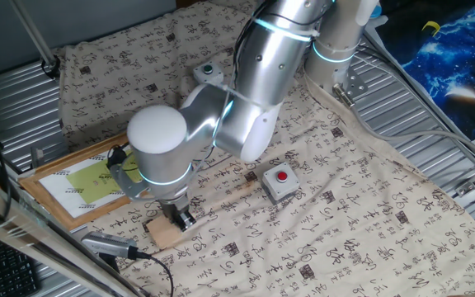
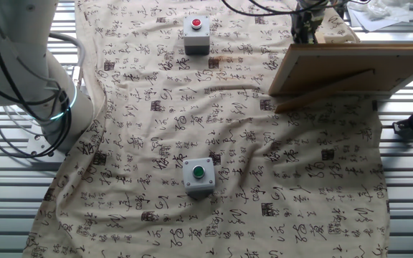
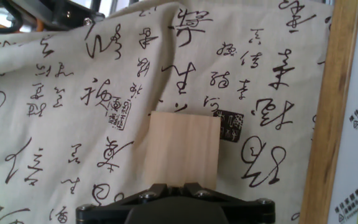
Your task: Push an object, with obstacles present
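The light-tan wooden block (image 1: pixel 162 233) lies on the printed cloth near the front left. In the hand view the block (image 3: pixel 182 149) sits just ahead of my fingertips. My gripper (image 1: pixel 181 218) is shut, with its tips down at the block's near edge (image 3: pixel 174 186), holding nothing. The wood-framed yellow-green picture (image 1: pixel 72 181) lies just left of the block; its wooden edge (image 3: pixel 328 112) runs down the right of the hand view. The grey box with the red button (image 1: pixel 280 181) stands to the right. The grey box with the green button (image 1: pixel 209 73) is at the back. In the other fixed view the picture (image 2: pixel 350 68) hides the block.
The red-button box (image 2: pixel 196 34) and green-button box (image 2: pixel 198 177) stand apart on the wrinkled cloth. My arm's base (image 2: pixel 41 93) stands at the cloth's side. A cabled metal tool (image 1: pixel 110 245) lies at the front left edge. Ribbed metal table surrounds the cloth.
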Controlling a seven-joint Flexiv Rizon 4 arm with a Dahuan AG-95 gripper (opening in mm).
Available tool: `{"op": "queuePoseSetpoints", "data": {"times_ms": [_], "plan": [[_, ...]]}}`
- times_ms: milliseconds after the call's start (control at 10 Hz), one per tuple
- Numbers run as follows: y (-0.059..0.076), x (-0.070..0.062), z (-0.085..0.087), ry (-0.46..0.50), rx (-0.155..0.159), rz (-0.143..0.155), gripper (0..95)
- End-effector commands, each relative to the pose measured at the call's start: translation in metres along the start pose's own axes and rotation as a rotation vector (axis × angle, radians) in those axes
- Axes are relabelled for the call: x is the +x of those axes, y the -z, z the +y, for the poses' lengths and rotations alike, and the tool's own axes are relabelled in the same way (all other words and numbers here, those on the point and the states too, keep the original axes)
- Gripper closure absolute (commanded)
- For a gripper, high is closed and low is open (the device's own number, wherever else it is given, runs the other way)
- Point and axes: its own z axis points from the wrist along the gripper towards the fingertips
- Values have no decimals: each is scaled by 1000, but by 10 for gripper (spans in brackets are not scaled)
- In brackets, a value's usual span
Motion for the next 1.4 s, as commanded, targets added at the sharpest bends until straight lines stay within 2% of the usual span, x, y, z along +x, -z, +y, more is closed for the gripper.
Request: {"op": "queuePoseSetpoints", "data": {"times_ms": [100,200,300,400,500,600,800,1000,1200,1400], "plan": [[0,0,0,0,-1,3,950],[1,0,0,2,-1,4,950],[6,6,1,4,-1,7,950],[14,23,-1,6,-2,7,950],[17,30,-2,9,-2,6,950],[26,57,-5,4,3,8,950],[32,94,-6,-44,11,11,950],[34,104,-7,-73,18,13,950],[36,105,-8,-98,19,12,950],[36,105,-8,-85,34,16,950]]}}
